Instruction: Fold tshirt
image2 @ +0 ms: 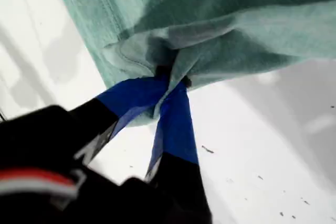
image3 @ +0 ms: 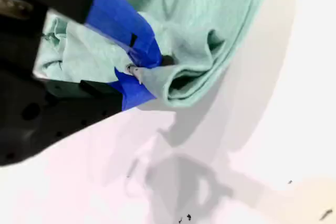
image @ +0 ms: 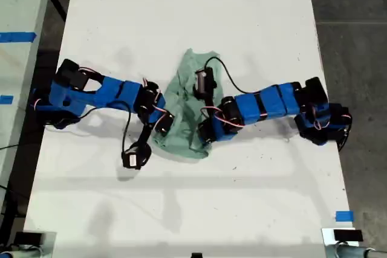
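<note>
The fold is only partly done, I think. The tshirt (image: 187, 110) lies near the middle of the white table (image: 181, 4), bunched into a tall narrow shape between my two arms, and it is not flat or neat yet.

My first gripper (image2: 169, 78) has its jaws pinched tight on a bit of cloth, and the cloth puckers where they bite. My second gripper (image3: 137, 71) is also closed on the shirt, holding a thick rolled edge. (I cannot say for sure which arm in the exterior view is which.)

So both sides are gathered in and lifted a little, since I see shadow under the cloth in both wrist views. What is left, I guess, is to lay the held parts down, smooth them, and make at least one more fold.

The shirt is pale mint green, soft and wrinkly, with a stitched hem showing. I cannot see a sleeve or tag clearly.
</note>
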